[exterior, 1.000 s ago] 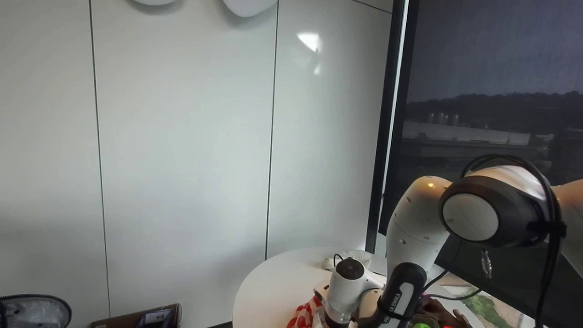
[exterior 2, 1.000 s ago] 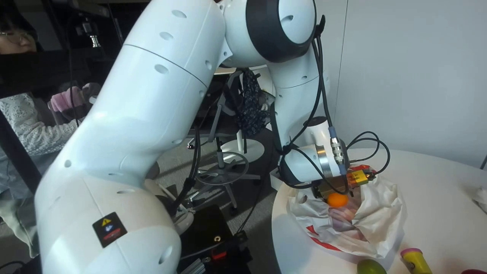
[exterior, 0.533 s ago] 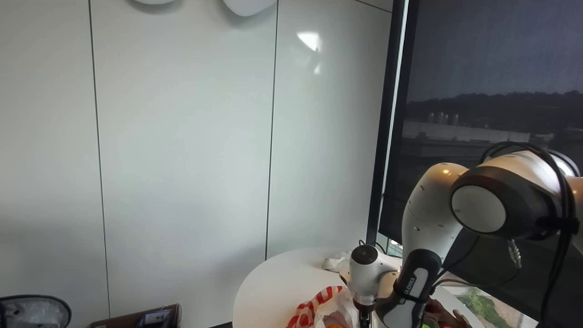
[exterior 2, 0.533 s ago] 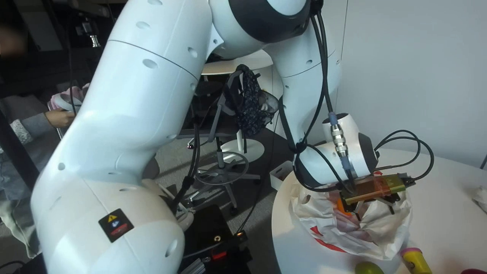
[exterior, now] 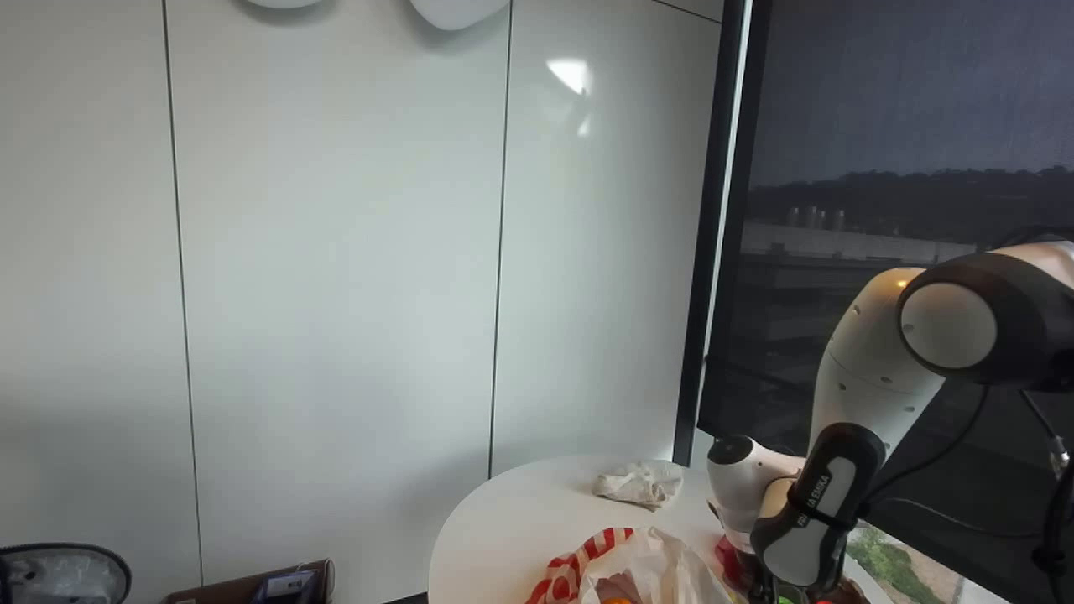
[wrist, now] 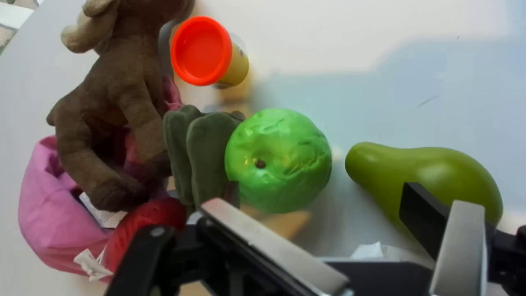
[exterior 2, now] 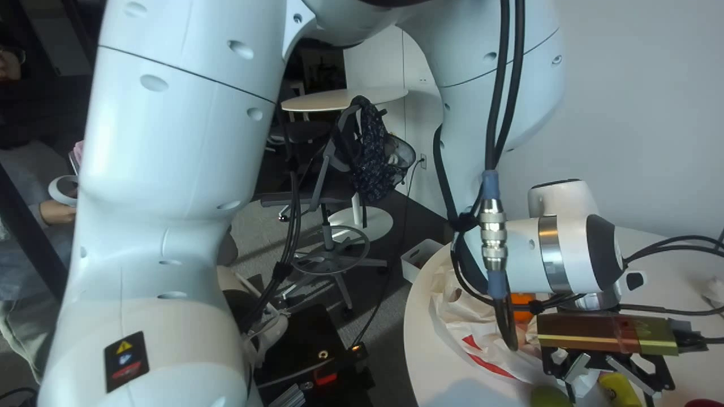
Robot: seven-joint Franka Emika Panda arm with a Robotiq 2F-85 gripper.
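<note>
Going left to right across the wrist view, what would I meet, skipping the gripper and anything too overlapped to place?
Brown plush animal → orange-red-lidded tub → bright green apple → olive-green pear.

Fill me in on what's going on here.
A robot arm has its jaws open above a round white table, nothing gripped. They hang near a green apple and a green pear. Also in the wrist view are a brown plush toy and an orange-lidded tub. A white plastic bag sits nearby.
</note>
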